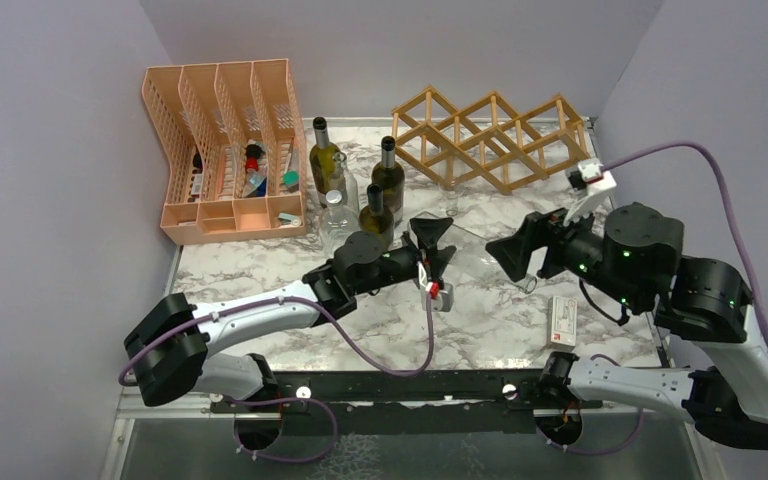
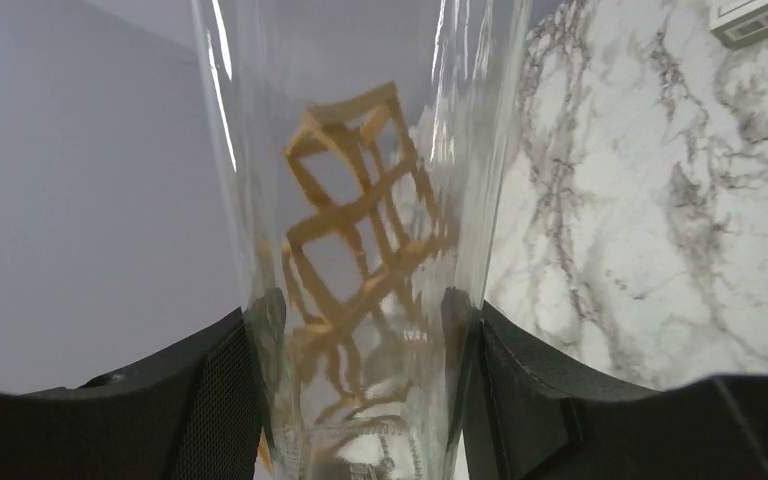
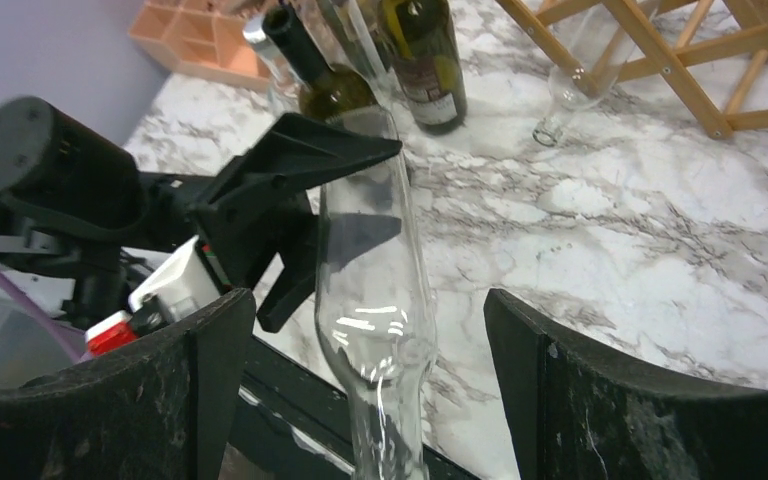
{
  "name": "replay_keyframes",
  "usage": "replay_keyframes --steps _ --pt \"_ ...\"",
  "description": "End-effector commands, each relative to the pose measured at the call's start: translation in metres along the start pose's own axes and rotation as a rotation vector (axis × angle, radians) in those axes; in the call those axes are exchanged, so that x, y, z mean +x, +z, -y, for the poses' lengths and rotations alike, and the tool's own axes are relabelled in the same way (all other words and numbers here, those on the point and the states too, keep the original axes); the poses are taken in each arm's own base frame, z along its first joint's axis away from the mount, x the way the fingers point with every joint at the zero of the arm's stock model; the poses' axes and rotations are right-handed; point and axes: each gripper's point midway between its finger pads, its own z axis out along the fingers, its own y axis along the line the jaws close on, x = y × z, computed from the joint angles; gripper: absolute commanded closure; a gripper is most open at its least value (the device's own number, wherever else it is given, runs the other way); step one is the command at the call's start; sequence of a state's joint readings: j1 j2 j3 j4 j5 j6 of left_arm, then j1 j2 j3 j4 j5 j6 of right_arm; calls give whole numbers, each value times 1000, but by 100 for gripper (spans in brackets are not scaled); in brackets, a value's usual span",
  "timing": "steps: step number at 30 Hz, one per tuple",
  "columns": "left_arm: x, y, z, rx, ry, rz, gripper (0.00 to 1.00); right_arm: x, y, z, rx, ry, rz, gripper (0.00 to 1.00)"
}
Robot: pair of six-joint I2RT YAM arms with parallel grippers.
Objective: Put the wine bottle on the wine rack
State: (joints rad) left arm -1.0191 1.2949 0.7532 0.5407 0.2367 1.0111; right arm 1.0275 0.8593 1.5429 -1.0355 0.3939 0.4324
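I've got the L gripper [image 1: 432, 246] clenched on the clear wine bottle [image 3: 370, 260], mid-frame. R gripper [image 3: 368, 395] released, fingers either side, not touching. Wine rack [image 1: 490, 140] sits upper right.

Probably robot lab cell: plain lilac walls [image 1: 50, 120], marble-print table [image 1: 490, 320], arm bases [image 1: 560, 385] bolted to rail [image 1: 410, 385].

The wine bottle [image 3: 370, 280] is clear, glossy glass. The wine rack [image 1: 490, 135] is pale, matt wooden slats. The table [image 1: 500, 320] has a smooth, marble-patterned top. The file organizer [image 1: 225, 150] is peach plastic mesh. The left tool [image 2: 360, 385] is matt black plastic.
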Motion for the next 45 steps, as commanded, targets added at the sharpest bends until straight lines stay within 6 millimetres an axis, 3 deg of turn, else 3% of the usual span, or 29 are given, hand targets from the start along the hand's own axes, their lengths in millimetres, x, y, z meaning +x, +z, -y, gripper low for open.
replay_keyframes --steps 1,5,10,20,25,30,32,38,39,42,43,45 --pt "-42 13 -58 -109 295 100 100 28 12 14 69 -119 -112 13" --pt "-59 27 -79 -129 393 141 100 43 20 19 92 -166 -152 12" --pt "-64 33 -80 -104 470 153 100 52 20 10 28 -159 -182 13" --pt "-64 34 -77 -59 501 144 100 75 25 13 50 -152 -264 34" --pt "-65 35 -77 -37 492 145 100 83 30 12 52 -156 -291 27" --pt "-65 35 -77 -25 478 140 100 90 34 15 74 -166 -322 27" --pt "-64 34 -76 -20 471 136 100 90 35 16 83 -165 -321 35" --pt "-61 34 -76 -17 419 123 100 76 36 20 118 -160 -270 87" --pt "-60 34 -75 -17 401 117 85 73 38 21 130 -160 -257 91" --pt "-54 31 -74 -24 343 91 16 61 41 26 175 -158 -205 98" --pt "-52 30 -74 -28 313 79 3 56 43 28 195 -157 -184 99" --pt "-49 26 -71 -31 263 65 1 44 45 33 239 -151 -131 99"
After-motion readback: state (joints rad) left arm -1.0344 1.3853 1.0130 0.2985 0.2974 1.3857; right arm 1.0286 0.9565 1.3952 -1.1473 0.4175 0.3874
